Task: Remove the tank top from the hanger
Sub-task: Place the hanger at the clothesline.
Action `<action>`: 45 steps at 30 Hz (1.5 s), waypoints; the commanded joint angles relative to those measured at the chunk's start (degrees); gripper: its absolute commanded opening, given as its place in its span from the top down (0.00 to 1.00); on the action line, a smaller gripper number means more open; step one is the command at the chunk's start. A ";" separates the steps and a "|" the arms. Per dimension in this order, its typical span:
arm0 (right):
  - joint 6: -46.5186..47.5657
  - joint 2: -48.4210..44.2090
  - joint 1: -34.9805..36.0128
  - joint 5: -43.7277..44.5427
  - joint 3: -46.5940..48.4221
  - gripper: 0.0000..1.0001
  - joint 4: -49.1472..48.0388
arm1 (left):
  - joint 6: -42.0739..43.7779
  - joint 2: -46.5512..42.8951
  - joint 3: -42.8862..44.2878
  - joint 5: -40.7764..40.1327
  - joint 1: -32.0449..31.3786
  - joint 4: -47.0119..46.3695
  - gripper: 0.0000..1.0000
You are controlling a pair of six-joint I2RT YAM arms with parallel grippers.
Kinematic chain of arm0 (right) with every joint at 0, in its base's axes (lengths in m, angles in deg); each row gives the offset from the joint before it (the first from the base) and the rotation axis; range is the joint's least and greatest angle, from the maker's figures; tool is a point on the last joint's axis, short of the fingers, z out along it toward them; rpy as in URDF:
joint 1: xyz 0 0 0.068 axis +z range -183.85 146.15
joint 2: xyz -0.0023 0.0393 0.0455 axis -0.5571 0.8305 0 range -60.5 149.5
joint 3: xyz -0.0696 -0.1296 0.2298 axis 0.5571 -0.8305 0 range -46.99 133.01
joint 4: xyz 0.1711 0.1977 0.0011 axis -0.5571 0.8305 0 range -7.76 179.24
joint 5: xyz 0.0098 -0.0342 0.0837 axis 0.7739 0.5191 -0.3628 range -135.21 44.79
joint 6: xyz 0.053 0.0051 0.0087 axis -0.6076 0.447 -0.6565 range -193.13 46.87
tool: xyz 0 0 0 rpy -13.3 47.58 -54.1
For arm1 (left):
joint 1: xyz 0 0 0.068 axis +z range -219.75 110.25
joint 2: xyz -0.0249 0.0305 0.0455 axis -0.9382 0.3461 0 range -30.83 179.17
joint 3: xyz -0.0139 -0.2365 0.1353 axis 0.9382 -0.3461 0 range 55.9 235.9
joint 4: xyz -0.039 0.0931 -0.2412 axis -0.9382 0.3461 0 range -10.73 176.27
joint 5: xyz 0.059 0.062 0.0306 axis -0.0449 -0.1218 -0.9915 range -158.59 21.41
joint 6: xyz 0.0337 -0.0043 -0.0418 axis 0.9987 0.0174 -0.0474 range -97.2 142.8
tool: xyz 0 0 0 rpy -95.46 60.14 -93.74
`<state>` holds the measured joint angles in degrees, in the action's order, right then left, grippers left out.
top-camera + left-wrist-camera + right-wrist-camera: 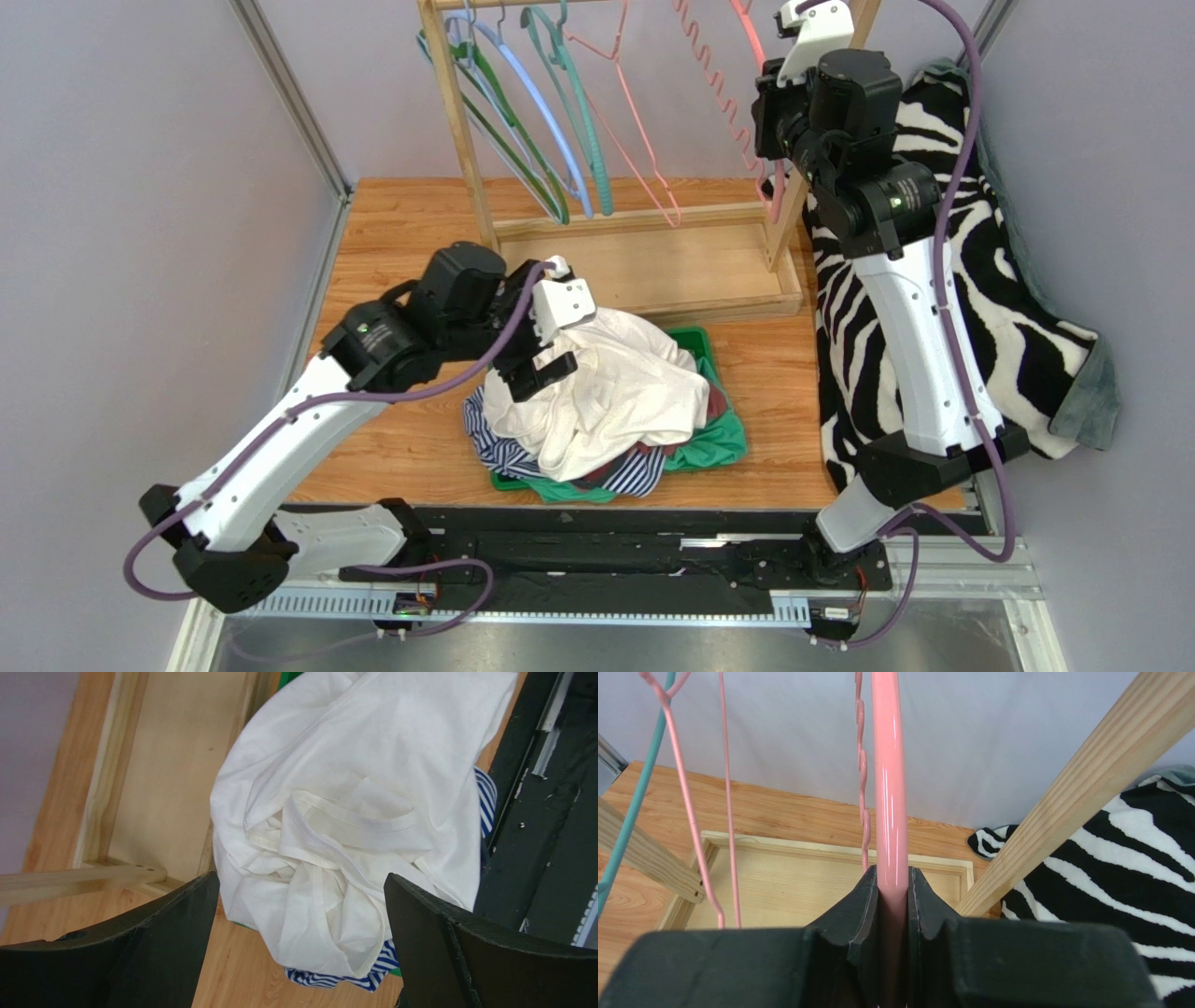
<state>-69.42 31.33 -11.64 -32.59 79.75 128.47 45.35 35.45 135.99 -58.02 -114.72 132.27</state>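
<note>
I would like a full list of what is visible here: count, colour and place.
tank top: one, white, atop the clothes pile in the bin
striped garment: one, blue-white, under the tank top
bin: one, green, mid-table
rack: one, wooden, at the back
hangers: several, green, blue, teal, pink, on the rack
blanket: one, zebra-striped, right side
left gripper: one, black, open above the tank top
right gripper: one, black, shut on a pink hanger

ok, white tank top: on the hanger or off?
Off. The tank top lies crumpled on the clothes pile; the right gripper clamps a bare pink hanger.
</note>
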 commanded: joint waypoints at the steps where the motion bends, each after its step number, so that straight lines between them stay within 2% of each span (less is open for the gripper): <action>1: -1.51 2.03 -1.21 -0.67 3.43 1.00 -7.21 | 5.22 -2.03 7.17 7.96 -0.29 8.96 0.04; 5: -2.82 3.88 -1.91 -1.37 3.69 1.00 -7.30 | 5.67 -2.38 10.17 7.81 -0.29 10.29 0.03; 12: -3.35 5.11 -1.92 -2.25 -0.25 1.00 -8.62 | 4.26 -3.35 10.69 -2.29 -0.29 7.83 0.03; 19: -7.66 4.85 -1.91 -5.85 -5.26 0.99 -6.78 | 1.28 -4.14 13.68 -5.03 1.72 5.98 0.01; 20: -8.01 4.59 -1.91 -6.03 -6.06 0.94 -6.60 | 0.66 -4.40 13.95 -5.12 2.34 5.46 0.01; 21: -8.19 4.06 -1.91 -5.94 -6.93 0.84 -6.34 | 0.48 -4.67 14.30 -5.21 3.56 5.02 0.01; 22: -8.27 2.93 -1.91 -5.77 -9.03 0.67 -6.07 | 0.22 -4.93 14.47 -5.03 4.44 4.67 0.01; 27: -9.33 -2.52 -1.91 -4.71 -15.11 0.29 -5.72 | -1.01 -5.99 16.84 -4.59 8.58 3.96 0.01; 28: -9.68 -3.75 -1.91 -4.63 -15.99 0.12 -5.72 | -1.27 -6.08 17.28 -4.68 9.72 3.87 0.01; 30: -9.94 -7.71 -1.83 -4.62 -18.19 0.01 -5.72 | -2.41 -6.69 18.86 -5.12 10.86 3.79 0.01; 37: -11.96 -22.03 -1.74 -7.79 -25.30 0.00 -2.38 | -6.72 -9.76 19.93 -9.42 14.29 2.38 0.01; 45: -15.12 -40.23 -1.65 -7.08 -41.73 0.00 2.71 | -11.20 -9.86 16.07 -10.39 21.84 2.38 0.01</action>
<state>-81.53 -5.10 -13.41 -39.65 43.79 126.81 38.64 24.70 154.09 -67.18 -96.80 136.59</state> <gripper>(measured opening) 0.998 0.991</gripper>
